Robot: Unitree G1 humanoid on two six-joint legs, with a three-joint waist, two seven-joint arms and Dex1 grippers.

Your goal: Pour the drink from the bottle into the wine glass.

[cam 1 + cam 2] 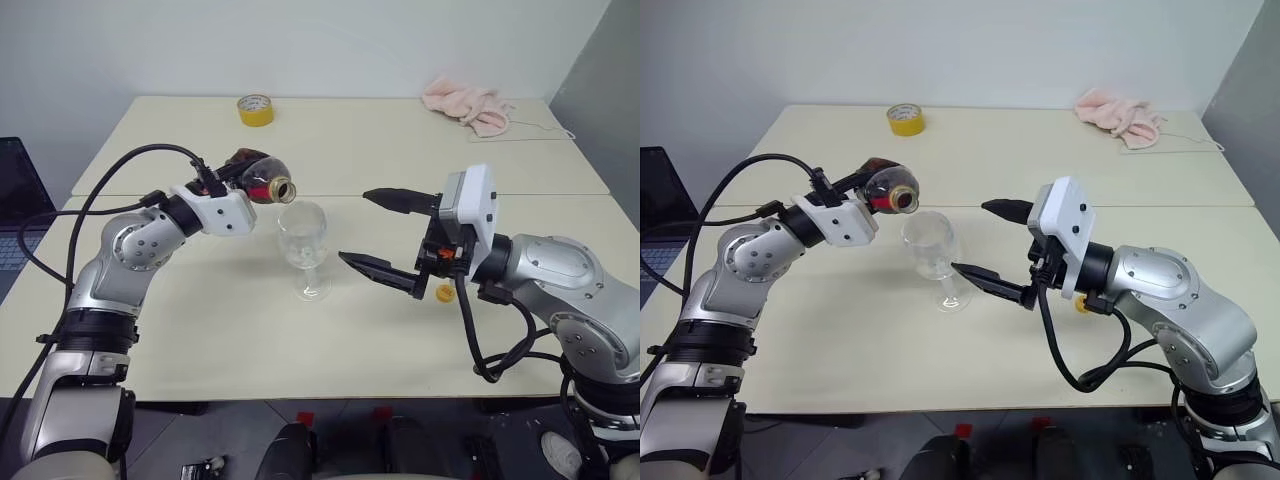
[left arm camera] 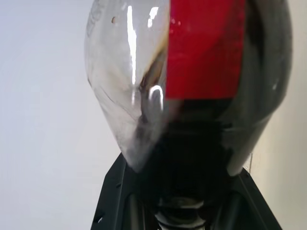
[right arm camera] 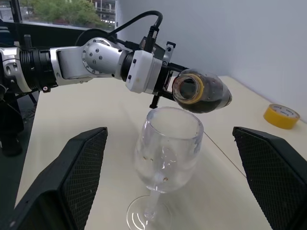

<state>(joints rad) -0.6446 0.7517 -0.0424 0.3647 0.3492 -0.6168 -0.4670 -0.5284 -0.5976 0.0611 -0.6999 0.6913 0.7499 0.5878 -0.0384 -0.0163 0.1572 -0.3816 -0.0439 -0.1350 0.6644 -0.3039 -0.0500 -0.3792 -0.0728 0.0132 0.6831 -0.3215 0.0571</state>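
Observation:
My left gripper (image 1: 232,178) is shut on the bottle (image 1: 258,178), which lies tipped on its side. Its uncapped mouth sits just above the left rim of the wine glass (image 1: 303,240). The drink (image 3: 211,98) is dark and pools in the bottle's lower side. The glass stands upright on the table (image 1: 200,330), and its bowl (image 3: 168,148) holds only a few drops. To its right, my right gripper (image 1: 354,225) is open, its two black fingers (image 1: 385,272) pointing at the glass without touching it. The bottle's red label (image 2: 204,48) shows in the left wrist view.
A yellow cap (image 1: 443,292) lies on the table under my right wrist. At the back stand a yellow tape roll (image 1: 255,109) and a pink cloth (image 1: 468,105). A dark laptop (image 1: 15,200) sits past the left table edge.

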